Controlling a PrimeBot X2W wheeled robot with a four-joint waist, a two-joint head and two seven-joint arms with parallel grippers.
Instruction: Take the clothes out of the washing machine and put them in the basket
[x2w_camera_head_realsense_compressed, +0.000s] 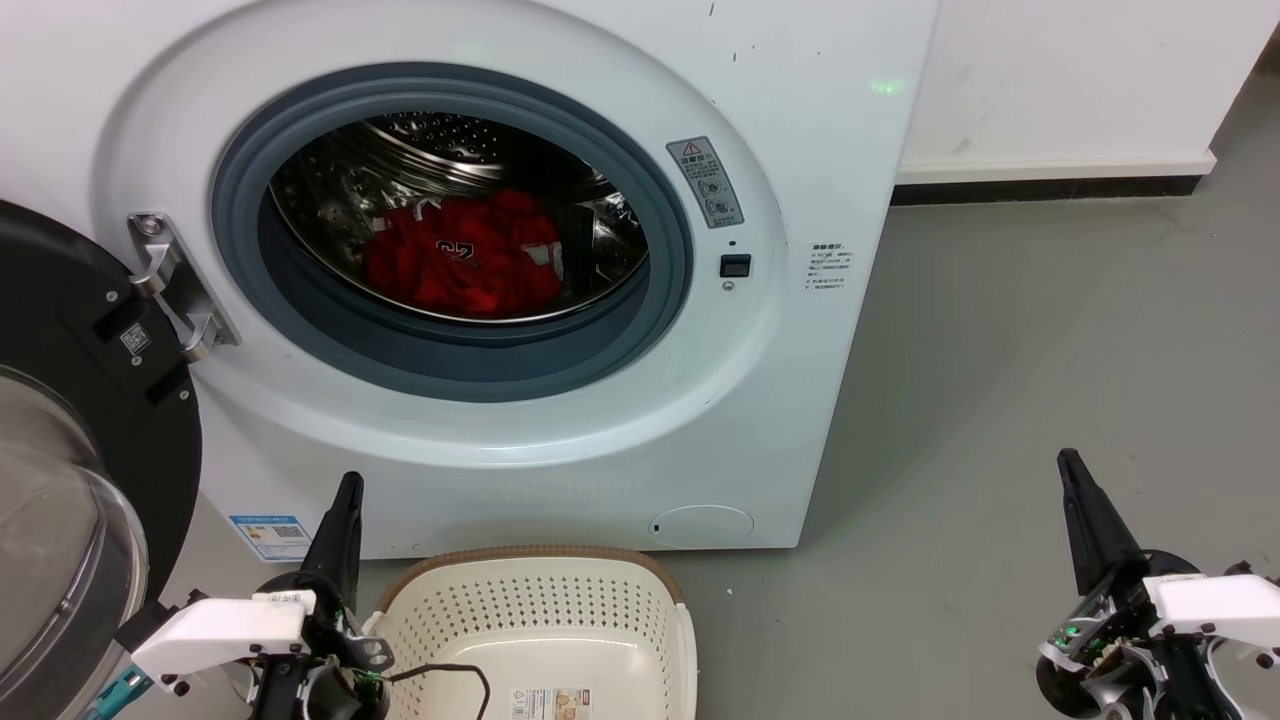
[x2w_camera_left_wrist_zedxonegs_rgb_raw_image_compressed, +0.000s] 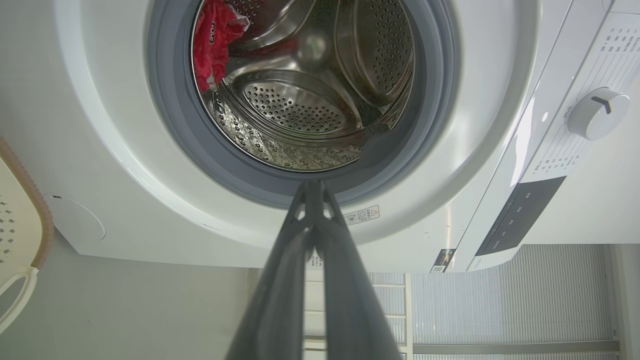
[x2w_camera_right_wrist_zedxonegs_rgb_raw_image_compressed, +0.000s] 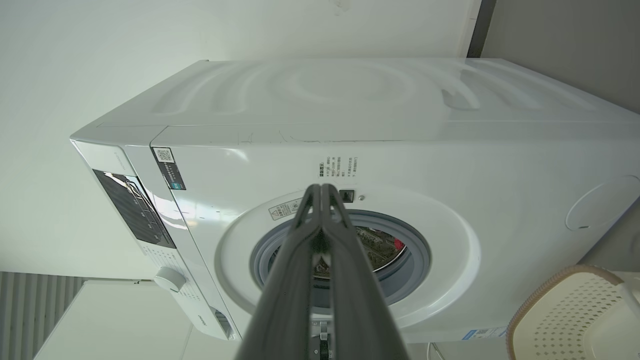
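Note:
The washing machine (x2w_camera_head_realsense_compressed: 800, 120) is a big white front-loader with its porthole open. Red clothes (x2w_camera_head_realsense_compressed: 465, 255) lie heaped at the bottom of its steel drum; the left wrist view shows the clothes (x2w_camera_left_wrist_zedxonegs_rgb_raw_image_compressed: 212, 40) at the drum's upper left. The cream basket (x2w_camera_head_realsense_compressed: 540, 620) stands on the floor right in front of the machine, with only a paper label on its base. My left gripper (x2w_camera_head_realsense_compressed: 348, 485) is shut, low at the basket's left corner, holding nothing. My right gripper (x2w_camera_head_realsense_compressed: 1068, 460) is shut over bare floor, far right of the machine.
The black-rimmed glass door (x2w_camera_head_realsense_compressed: 60, 480) hangs open at the far left, close beside my left arm. Grey floor (x2w_camera_head_realsense_compressed: 1000, 350) stretches to the right of the machine, up to a white wall with a dark skirting (x2w_camera_head_realsense_compressed: 1050, 188).

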